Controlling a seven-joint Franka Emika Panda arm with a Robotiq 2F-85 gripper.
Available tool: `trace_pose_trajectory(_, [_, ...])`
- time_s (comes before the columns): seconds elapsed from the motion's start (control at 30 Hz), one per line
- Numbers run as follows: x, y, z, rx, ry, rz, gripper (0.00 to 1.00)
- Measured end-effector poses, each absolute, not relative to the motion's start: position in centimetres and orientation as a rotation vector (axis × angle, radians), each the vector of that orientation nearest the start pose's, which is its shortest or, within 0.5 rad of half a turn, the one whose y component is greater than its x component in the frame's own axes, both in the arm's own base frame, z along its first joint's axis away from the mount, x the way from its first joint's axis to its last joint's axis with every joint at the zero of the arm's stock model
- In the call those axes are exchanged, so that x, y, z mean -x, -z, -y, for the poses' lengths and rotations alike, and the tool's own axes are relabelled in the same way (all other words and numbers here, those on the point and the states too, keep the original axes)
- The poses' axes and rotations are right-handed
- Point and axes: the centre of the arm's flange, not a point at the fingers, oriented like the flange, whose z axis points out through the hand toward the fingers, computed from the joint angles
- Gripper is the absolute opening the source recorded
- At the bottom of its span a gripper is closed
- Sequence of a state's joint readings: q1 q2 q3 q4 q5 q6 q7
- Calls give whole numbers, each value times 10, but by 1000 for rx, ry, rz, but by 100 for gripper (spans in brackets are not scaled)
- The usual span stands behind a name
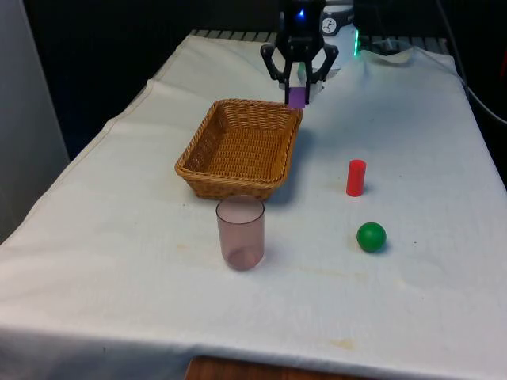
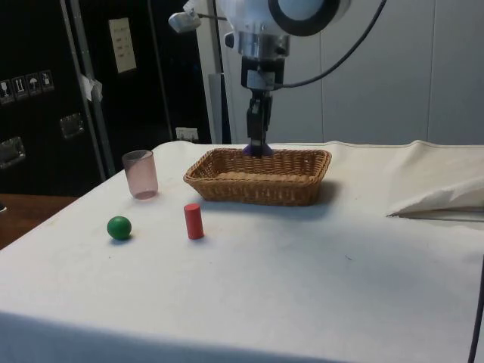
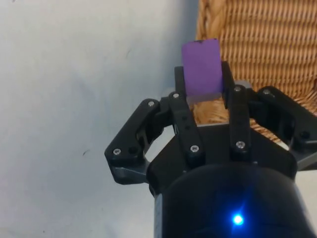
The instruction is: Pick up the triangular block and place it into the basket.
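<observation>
A purple triangular block [image 1: 296, 96] hangs in my gripper [image 1: 297, 89], whose black fingers are shut on it. The block sits above the far corner of the woven basket [image 1: 207, 173], on the front view's right. In the side view the gripper [image 2: 258, 144] holds the block [image 2: 257, 150] just over the basket's rim [image 2: 261, 181]. The wrist view has the block [image 3: 201, 66] clamped between the two fingers [image 3: 182, 87], with the basket's wicker edge [image 3: 208, 29] right beneath it.
A translucent pink cup [image 1: 240, 232] stands in front of the basket. A red cylinder [image 1: 356, 177] and a green ball [image 1: 371, 237] lie toward the front view's right. Bare cloth lies on the front view's left.
</observation>
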State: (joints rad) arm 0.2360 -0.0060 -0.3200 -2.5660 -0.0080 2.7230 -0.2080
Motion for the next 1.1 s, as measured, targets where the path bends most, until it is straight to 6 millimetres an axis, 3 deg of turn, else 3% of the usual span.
trace_pose_trajectory(0.37, [-478,-262,62,3192,256,228,34])
trace_pose_trajectory(0.73, [-494,-232,100,3263,263,231,34])
trace_pose_trajectory(1.1, [-507,-206,121,3318,265,228,34])
